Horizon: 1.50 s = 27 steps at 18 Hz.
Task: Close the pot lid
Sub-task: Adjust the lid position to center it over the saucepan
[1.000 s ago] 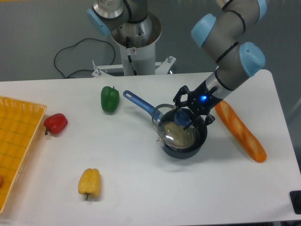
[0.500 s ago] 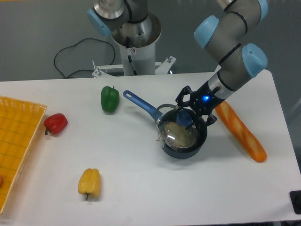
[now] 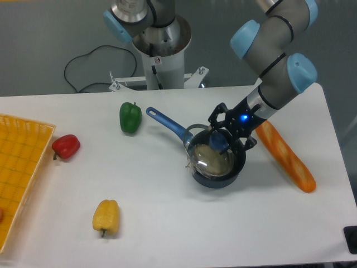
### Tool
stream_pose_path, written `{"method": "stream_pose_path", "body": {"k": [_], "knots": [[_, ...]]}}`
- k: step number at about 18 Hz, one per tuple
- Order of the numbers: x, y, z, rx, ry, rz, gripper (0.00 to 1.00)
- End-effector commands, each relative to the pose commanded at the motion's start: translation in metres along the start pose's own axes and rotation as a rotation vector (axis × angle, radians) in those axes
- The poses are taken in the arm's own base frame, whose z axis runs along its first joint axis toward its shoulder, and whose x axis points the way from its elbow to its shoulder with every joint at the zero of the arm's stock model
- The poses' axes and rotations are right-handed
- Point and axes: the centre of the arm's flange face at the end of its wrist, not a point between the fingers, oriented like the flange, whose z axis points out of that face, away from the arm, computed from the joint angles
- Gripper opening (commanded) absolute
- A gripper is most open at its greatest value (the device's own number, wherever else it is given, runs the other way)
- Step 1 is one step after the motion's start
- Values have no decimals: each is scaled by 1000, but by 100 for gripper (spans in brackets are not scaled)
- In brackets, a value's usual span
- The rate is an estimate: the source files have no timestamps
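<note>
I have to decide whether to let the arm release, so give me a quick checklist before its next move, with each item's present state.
1. Round glass lid with blue knob over the dark saucepan with the long blue handle: ok.
2. Lid flat on the rim: not ok, it looks tilted, left edge raised.
3. Gripper at the knob: ok.
4. Fingers shut on the knob: cannot tell.
5. Long orange bread loaf apart from the pot: ok.
6. Green bell pepper clear of the handle: ok.

Glossy glass lid (image 3: 211, 159), metal-rimmed
</note>
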Motion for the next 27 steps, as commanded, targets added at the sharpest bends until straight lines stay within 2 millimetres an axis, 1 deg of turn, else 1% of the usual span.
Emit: {"method": "stream_pose_path", "body": {"k": [8, 10, 23, 27], "knots": [[-4, 6, 5, -3, 9, -7, 55], [-3, 5, 4, -3, 8, -6, 57], [-5, 6, 6, -3, 12, -9, 57], [-6, 8, 8, -3, 16, -5, 60]]}}
